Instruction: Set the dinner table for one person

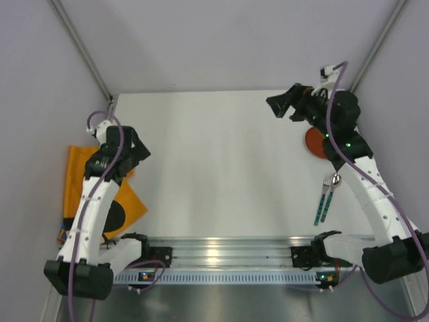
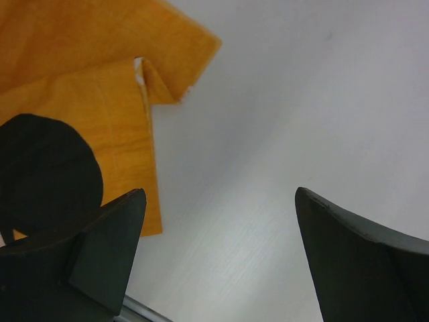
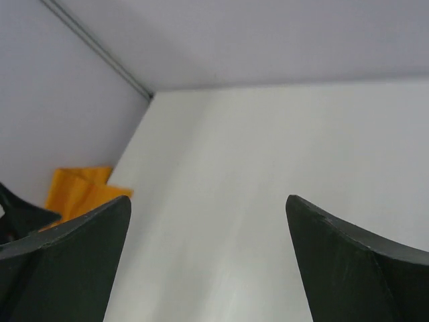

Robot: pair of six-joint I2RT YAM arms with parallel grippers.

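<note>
We find the left claw [image 2: 218, 201] wide, empty, at the edge of the placemat [image 1: 75, 178], frame left; the right claw [image 3: 208, 201] likewise near the plate [image 1: 314, 142], upper right, likely staged for pickups.

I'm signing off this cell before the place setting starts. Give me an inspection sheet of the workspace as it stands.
Surface: white dinner table, no stains seen; ribbed aluminium rail along the near edge.
Job's things: orange placemat rumpled at the left edge; red-orange plate far right, partly under the right arm; teal-handled cutlery lying side by side, nearer than the plate.
Clutter: nothing seen.
Tools: left tool open, empty, beside the placemat's edge; right tool open, empty, raised.
Cables: purple cables run along both arms, looping at the wrists.
Surroundings: plain grey walls, metal frame struts.
</note>
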